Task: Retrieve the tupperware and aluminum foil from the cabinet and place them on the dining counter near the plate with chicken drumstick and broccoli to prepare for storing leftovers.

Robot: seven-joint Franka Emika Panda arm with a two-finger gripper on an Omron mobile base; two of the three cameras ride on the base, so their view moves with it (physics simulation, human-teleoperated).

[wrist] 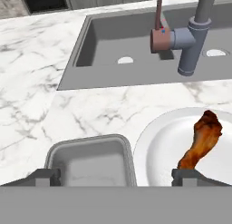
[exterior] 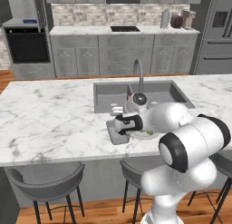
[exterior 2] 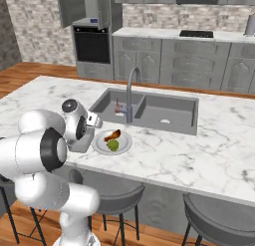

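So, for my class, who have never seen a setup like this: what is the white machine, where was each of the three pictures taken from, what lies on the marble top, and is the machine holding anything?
The white machine is a robot arm on a driving base in a computer-drawn kitchen. Two pictures come from cameras on the base, behind the arm to its left and right. The third looks out from the hand itself.

On the dining counter, in front of the sink, lies the plate with the chicken drumstick and broccoli. Right beside it sits the grey tupperware.

The gripper hangs just over the tupperware and the plate's edge. Its two fingertips stand wide apart, so it holds nothing. No foil box can be seen on the counter.
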